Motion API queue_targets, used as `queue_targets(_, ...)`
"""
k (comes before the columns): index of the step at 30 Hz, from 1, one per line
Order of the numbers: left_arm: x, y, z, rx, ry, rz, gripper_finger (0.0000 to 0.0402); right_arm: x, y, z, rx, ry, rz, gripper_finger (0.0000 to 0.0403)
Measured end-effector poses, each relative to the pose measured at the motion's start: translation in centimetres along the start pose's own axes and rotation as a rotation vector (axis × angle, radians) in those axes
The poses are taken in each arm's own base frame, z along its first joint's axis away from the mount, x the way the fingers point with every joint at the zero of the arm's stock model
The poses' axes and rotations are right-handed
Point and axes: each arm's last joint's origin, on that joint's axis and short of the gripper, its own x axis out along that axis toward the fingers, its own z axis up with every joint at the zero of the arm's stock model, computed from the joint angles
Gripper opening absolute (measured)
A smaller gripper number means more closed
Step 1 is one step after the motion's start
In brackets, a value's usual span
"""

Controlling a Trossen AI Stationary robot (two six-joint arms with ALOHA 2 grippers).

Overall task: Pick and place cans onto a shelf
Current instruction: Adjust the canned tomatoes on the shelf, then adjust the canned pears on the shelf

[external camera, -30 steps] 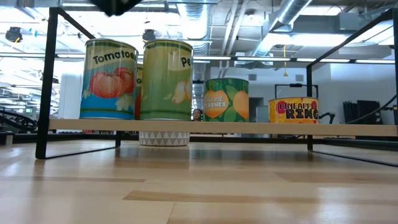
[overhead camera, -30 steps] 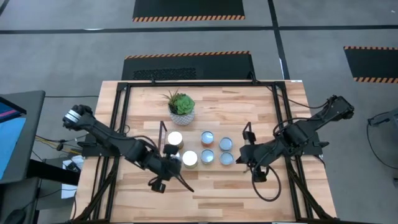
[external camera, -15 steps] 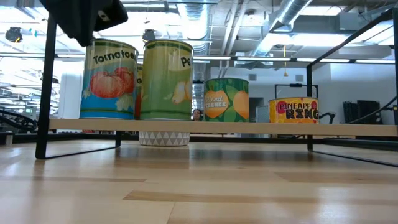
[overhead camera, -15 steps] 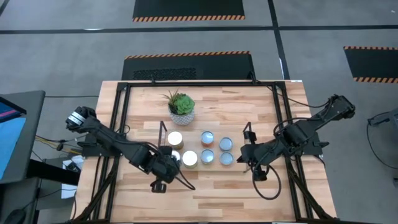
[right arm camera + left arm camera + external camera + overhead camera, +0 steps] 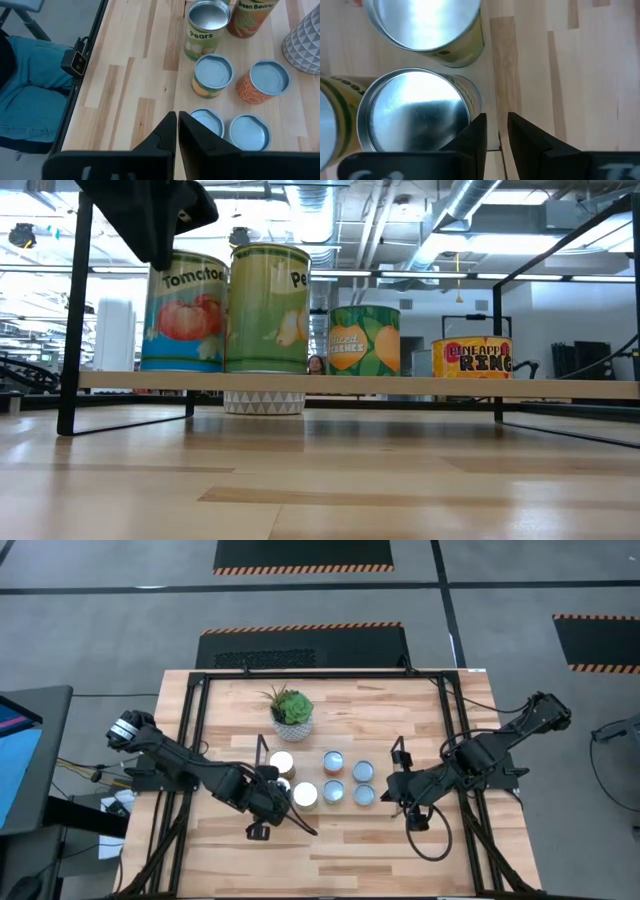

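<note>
Seven cans stand upright on the light-wood shelf (image 5: 400,386). The tall tomato can (image 5: 184,310) and pears can (image 5: 268,308) are at its left end, with a third tall can (image 5: 282,762) behind them. The low peaches can (image 5: 364,340) and pineapple can (image 5: 472,357) are further right, and the orange-sided can (image 5: 333,760) and another low can are behind them. My left gripper (image 5: 496,135) is slightly open, over the shelf's left end, at the tomato can's left. My right gripper (image 5: 177,125) is shut and empty, just right of the shelf (image 5: 408,802). My left gripper comes from above with its fingers pointing down. The outer side of one finger (image 5: 476,132) lies against the tomato can's upper wall by its rim (image 5: 473,106), on the can's left side (image 5: 160,268). The can stands upright on the shelf board.
A green succulent in a white pot (image 5: 291,720) stands on the table behind the shelf. Black frame bars (image 5: 196,740) run along the table's left and right sides. Bare wood lies between the shelf and the near edge (image 5: 340,850).
My left gripper has come down and toward the table's right, up against the tomato can. The can has slid a little to the right along the shelf, still upright, closing the gap to the pears can.
</note>
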Motion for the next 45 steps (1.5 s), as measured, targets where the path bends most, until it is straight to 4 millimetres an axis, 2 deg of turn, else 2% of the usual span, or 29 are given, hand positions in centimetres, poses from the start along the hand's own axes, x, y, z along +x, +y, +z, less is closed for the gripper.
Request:
queue_targets(9,-0.1,0.0,0.1,-0.001,0.005,-0.016,0.0068,0.0,0.0,0.0,0.0,0.0,0.0,0.0043)
queue_targets(17,-2.2,-1.0,2.5,0.078,-0.184,-0.116,0.0068,0.0,0.0,0.0,-0.002,0.002,0.001,0.0043)
queue_targets(25,-1.0,-1.1,3.7,0.101,-0.234,-0.135,0.0068,0.0,0.0,-0.2,-0.008,0.019,-0.005,0.0043)
queue_targets(27,-0.6,-1.1,4.6,0.119,-0.267,-0.163,0.0068,0.0,0.0,-0.2,-0.011,0.022,-0.005,0.0043)
queue_targets(36,1.3,0.1,5.7,0.127,-0.158,-0.155,0.0068,0.7,0.6,-1.3,-0.035,0.051,0.005,0.0043)
queue_targets(45,1.3,1.0,5.9,0.127,-0.157,-0.141,0.0068,0.7,0.8,-1.5,-0.044,0.056,0.012,0.0043)
